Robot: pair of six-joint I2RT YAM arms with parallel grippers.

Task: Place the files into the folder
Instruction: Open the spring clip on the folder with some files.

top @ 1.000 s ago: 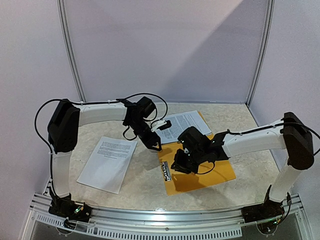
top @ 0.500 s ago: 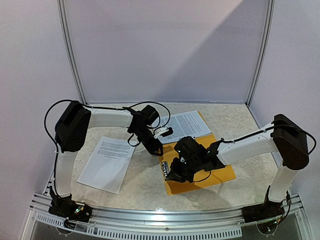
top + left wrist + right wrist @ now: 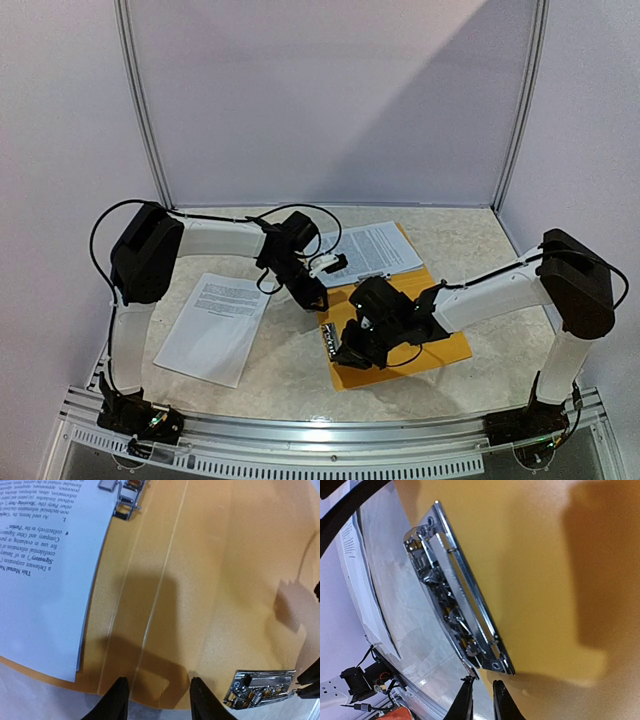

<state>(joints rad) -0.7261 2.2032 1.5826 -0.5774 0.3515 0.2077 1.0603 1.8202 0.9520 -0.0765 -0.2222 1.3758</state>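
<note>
Orange-yellow plastic folder (image 3: 400, 330), flat, open at frame centre | metal clip (image 3: 457, 590) | printed white files (image 3: 215, 325) lower left | left claw (image 3: 157, 700) parted, empty | right claw (image 3: 480, 700) nearly closed, empty

Speckled stone-look table (image 3: 280, 370), open orange folder (image 3: 450, 345) at centre-right, loose printed sheet (image 3: 215, 325) at left

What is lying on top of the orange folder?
A printed sheet lies on the folder's far half, a metal clip sits at its left edge. The right arm hides part of the middle.
</note>
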